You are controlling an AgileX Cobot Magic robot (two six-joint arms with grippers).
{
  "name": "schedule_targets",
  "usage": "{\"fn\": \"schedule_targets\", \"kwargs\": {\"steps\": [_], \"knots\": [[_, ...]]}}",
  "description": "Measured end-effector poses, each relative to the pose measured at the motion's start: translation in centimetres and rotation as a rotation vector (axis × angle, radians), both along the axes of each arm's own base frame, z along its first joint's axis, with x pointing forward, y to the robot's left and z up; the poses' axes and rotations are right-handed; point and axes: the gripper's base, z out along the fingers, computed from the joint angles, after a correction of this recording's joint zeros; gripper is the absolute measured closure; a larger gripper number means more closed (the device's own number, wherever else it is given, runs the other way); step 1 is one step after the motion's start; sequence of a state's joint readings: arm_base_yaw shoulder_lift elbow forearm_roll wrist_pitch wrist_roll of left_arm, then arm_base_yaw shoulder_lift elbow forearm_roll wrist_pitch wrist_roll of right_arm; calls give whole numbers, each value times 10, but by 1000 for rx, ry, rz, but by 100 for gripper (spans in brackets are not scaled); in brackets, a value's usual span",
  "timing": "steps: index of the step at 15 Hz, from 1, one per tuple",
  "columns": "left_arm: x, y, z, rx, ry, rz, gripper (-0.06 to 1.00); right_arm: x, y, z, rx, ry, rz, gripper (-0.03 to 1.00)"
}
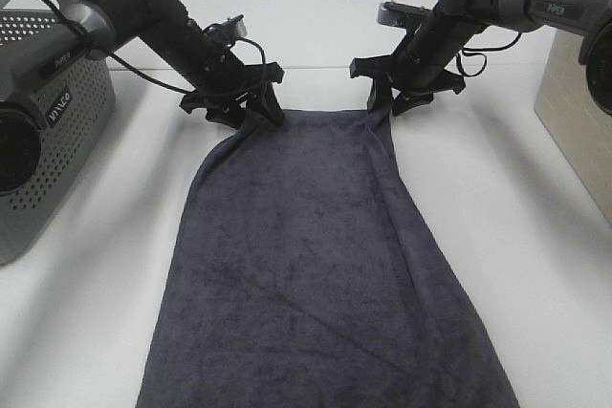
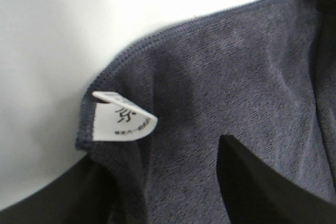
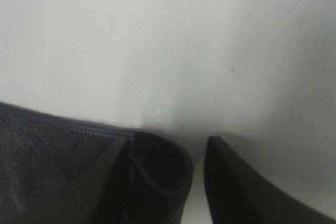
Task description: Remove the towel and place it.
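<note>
Since the towel (image 1: 325, 274) is meant to end up laid out somewhere, it makes sense that most of it lies flat on the table (image 1: 535, 265). It's widest at the near edge, where it runs out of the high view, and it narrows toward the far side. One long diagonal crease crosses the middle, and a long fold runs down from each gripper.

The narrowing is down to me: I'm at both far corners and the cloth gathers in toward each gripper. My left gripper (image 1: 256, 112) sits on the far-left corner, right by the little white label (image 2: 123, 121). Its fingers (image 2: 257, 182) stand apart with cloth bunched between them, but honestly I can't tell if that's a real pinch or just resting there.

My right gripper (image 1: 389, 100) is at the far-right corner, jaws partly apart. The rolled hem sits against one finger, with bare table showing before the other, so I'd call that not clamped.

Working both corners should keep the far hem straight, I reckon. The grey perforated basket (image 1: 67, 131) sits at the table's left edge, well apart from the towel, and a beige box (image 1: 574, 112) sits at the right edge.
</note>
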State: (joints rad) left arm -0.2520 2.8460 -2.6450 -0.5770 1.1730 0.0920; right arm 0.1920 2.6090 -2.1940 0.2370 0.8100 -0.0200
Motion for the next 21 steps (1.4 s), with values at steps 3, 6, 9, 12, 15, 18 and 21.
{"fn": "schedule_targets", "kwargs": {"steps": [3, 6, 9, 12, 15, 18, 21], "knots": [[0, 0, 0, 0, 0, 0, 40, -3, -3, -2, -48, 34, 24, 83], [0, 0, 0, 2, 0, 0, 42, -5, -6, -1, -82, 51, 42, 96], [1, 3, -3, 40, -14, -1, 67, -6, -7, -1, -114, 54, 88, 96], [4, 4, -5, 72, -65, -12, 93, -6, -7, -1, -147, 23, 198, 96], [9, 2, -3, 86, -127, -6, 93, -3, -7, 4, -181, -32, 268, 96], [14, 5, 2, 138, -191, -9, 93, 5, -8, 13, -223, -142, 327, 96], [16, 7, 2, 167, -214, -12, 93, 14, -7, 39, -240, -247, 362, 96]]}}
